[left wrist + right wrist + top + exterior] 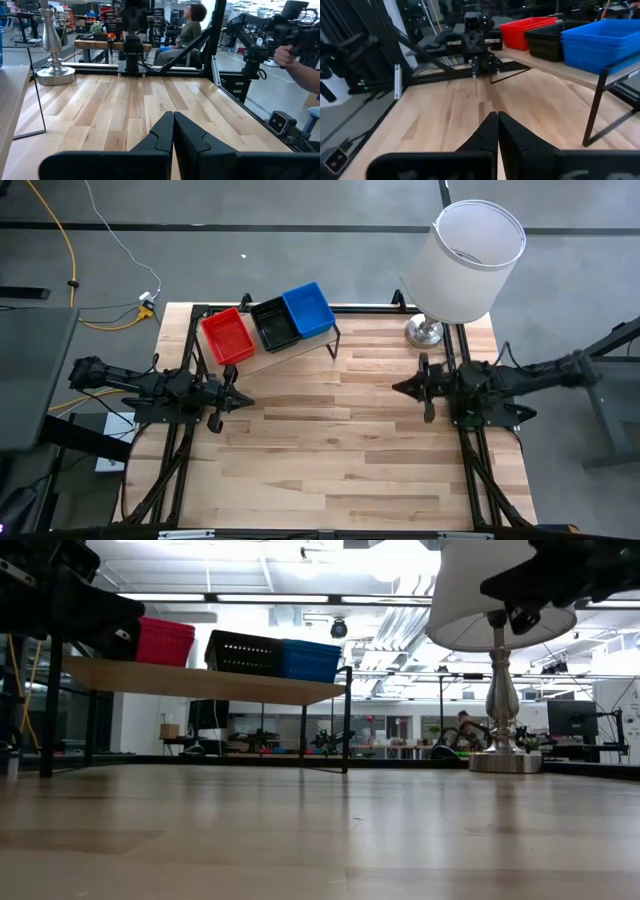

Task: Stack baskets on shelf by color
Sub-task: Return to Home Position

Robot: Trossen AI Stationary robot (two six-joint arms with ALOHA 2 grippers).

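The shelf point(295, 350), a light wooden plank on a thin black frame, stands skewed at the table's 11 o'clock corner. Three ribbed baskets sit upright on it in a close row: red basket point(228, 336) at the 8 o'clock end, black basket point(274, 324) in the middle, blue basket point(308, 309) at the 2 o'clock end.

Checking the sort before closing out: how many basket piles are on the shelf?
3, in a row on the shelf: red pile farthest from the lamp, black pile in the middle, blue pile nearest it. Nested baskets may be hidden.

Right gripper point(497, 120), jaws pressed together, above tabletop point(455, 107); shelf point(557, 70) carries red basket point(525, 31), black basket point(549, 44), blue basket point(600, 42) side by side
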